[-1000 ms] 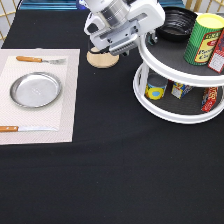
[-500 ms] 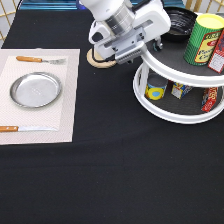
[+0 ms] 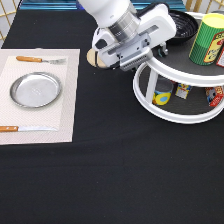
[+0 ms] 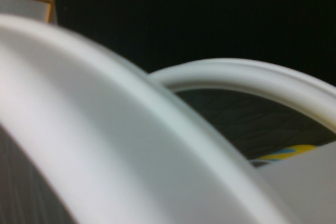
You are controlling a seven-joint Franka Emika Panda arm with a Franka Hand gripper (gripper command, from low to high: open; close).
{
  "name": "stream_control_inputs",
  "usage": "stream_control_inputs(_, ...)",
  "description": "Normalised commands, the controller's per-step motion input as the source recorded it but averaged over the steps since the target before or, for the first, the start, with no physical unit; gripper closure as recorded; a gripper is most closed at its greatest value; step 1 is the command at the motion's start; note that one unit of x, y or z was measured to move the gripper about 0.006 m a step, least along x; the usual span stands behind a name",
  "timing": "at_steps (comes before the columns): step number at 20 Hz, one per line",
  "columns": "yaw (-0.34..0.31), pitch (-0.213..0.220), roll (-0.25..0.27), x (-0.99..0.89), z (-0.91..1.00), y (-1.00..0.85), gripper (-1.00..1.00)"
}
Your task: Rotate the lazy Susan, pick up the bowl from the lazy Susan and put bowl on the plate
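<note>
Well, the gripper [image 3: 159, 49], fingers open, hovers beside the bowl [image 3: 181, 25], probably stiff and slippery, best pinched at its rim.

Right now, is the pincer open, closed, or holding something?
Pincer: at the lazy Susan top tier's edge, beside the bowl; open, holding nothing.

Looks like a staged dining setup in a robot lab, not a lived-in home. Flat black cloth-covered table [image 3: 110, 175] filling the exterior view. At the exterior view's left, a pale woven placemat [image 3: 37, 95] laid with a round shiny silver metal plate [image 3: 36, 89], a wooden-handled fork [image 3: 40, 60] above and a wooden-handled knife [image 3: 25, 129] below. At the right, a large white two-tier lazy Susan [image 3: 175, 90] stocked with colourful tins, under a white robot arm [image 3: 117, 22].
</note>
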Motion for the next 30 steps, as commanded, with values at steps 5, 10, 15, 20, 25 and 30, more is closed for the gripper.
stream_control_inputs(5, 0.102, -0.031, -0.012, 0.25, 0.53, -0.07, -1.00)
stream_control_inputs(10, 0.029, -0.101, -0.140, -0.45, 0.98, -0.12, -1.00)
stream_control_inputs(15, 0.000, -0.097, -0.238, -0.83, 0.85, 0.03, -1.00)
stream_control_inputs(20, 0.000, -0.122, -0.314, -0.81, 0.61, 0.16, -1.00)
stream_control_inputs(25, 0.000, -0.069, -0.348, -0.81, 0.30, 0.39, -1.00)
stream_control_inputs(30, 0.000, -0.055, -0.238, -0.87, 0.21, 0.57, -1.00)
